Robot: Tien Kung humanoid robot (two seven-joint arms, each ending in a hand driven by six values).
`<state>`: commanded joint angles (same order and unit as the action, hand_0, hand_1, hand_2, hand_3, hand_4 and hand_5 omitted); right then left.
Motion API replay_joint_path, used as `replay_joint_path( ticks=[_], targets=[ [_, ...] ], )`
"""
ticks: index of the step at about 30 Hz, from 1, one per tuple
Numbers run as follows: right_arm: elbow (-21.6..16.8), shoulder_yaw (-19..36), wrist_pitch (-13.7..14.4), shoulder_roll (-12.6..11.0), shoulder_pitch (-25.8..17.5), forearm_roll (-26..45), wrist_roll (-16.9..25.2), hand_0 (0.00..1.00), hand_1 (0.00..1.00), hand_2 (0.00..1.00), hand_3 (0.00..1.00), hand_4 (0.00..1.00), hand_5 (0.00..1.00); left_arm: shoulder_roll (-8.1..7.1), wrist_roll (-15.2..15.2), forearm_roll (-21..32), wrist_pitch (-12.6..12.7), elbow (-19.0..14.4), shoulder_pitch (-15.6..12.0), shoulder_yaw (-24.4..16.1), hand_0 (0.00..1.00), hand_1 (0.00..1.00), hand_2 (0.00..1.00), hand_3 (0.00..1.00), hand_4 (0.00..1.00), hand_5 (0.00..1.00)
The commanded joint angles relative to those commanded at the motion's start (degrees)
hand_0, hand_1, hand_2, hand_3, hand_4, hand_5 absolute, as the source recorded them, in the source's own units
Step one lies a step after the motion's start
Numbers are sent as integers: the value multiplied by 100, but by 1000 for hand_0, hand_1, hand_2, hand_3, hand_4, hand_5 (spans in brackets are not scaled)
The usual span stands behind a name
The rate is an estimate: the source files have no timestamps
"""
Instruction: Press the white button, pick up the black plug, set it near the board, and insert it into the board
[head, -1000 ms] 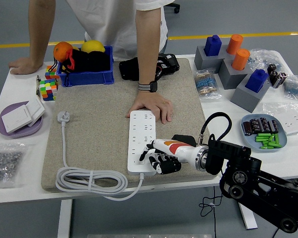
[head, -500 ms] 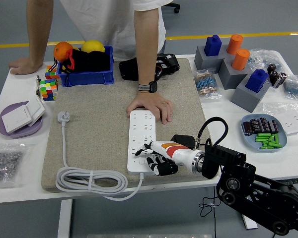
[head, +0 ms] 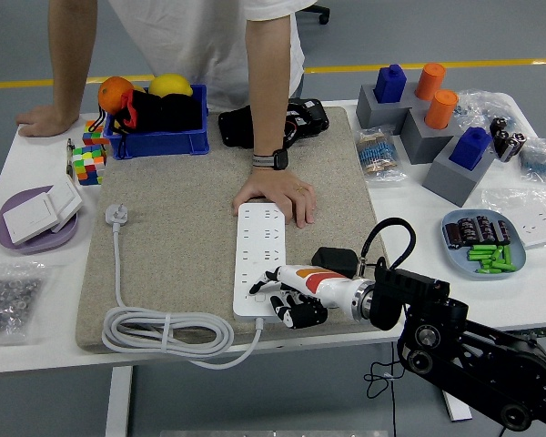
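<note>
1. head view: the right hand (head: 287, 296) comes in from the lower right on a black arm, lying low over the near end of the white power strip (head: 258, 260); its index finger is stretched out onto the strip's near left part, and the other fingers are curled under, gripping nothing.
2. the white button cannot be made out under that fingertip.
3. the black plug (head: 336, 261) lies on the grey mat (head: 182, 218) just right of the strip, just behind the robot's wrist, the robot's own black cable arching from its wrist to its arm.
4. a coiled white cable (head: 164, 330) lies at the mat's near left, its white plug (head: 116, 215) further back on the left.
5. a person's hand (head: 276, 195) presses flat on the far end of the strip.
6. on the white bench (head: 36, 350), a blue tray of batteries (head: 482, 244) sits to the right and a purple plate (head: 36, 223) to the left.
7. at the far edge, a blue bin (head: 155, 118) holds fruit; grey blocks with blue and orange pegs (head: 428, 123) stand far right.
</note>
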<state>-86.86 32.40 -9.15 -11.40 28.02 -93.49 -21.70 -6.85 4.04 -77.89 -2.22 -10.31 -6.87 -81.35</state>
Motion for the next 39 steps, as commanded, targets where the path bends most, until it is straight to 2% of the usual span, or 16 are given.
replay_joint_path(
  ticks=[14,30,39],
  targets=[
    [-65,176,-413,-29,-34,45,-183,2,2,96,752,223,2,3,-1,-14,0,0,-1,-11,810,782,735,786,591,530],
    [43,100,-435,-42,-51,-66,-212,2,2,93,740,222,2,6,-4,-13,-1,0,6,-2,810,782,735,786,590,530],
    [-89,279,-442,4,-70,80,-108,2,2,93,735,224,2,11,1,-9,-3,0,-2,5,810,782,735,786,590,530]
  ],
)
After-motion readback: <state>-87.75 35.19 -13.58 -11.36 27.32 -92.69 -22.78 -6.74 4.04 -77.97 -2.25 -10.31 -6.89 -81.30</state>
